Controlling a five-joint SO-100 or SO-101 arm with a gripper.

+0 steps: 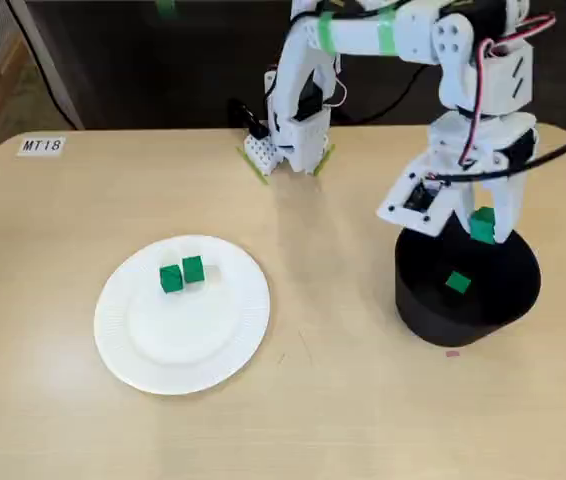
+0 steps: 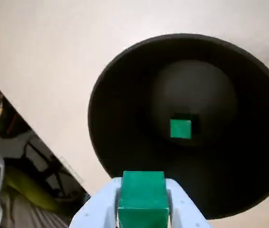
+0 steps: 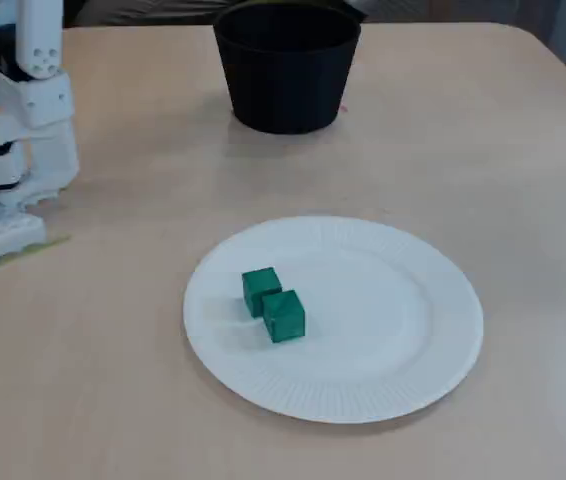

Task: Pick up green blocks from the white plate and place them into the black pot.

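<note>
In a fixed view's right half the tool [image 1: 483,232] grips one green block [image 2: 142,192] above the black pot [image 1: 468,312], where a second block [image 1: 457,283] already lies, while two more blocks [image 1: 170,278] sit on the white plate [image 1: 183,352] at lower left, so about half remains.

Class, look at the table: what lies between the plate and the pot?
Nothing. In both fixed views the stretch of table between the plate and the pot is bare.

Four blocks [image 1: 193,268], one plate [image 1: 183,345], one pot [image 1: 463,318].
</note>
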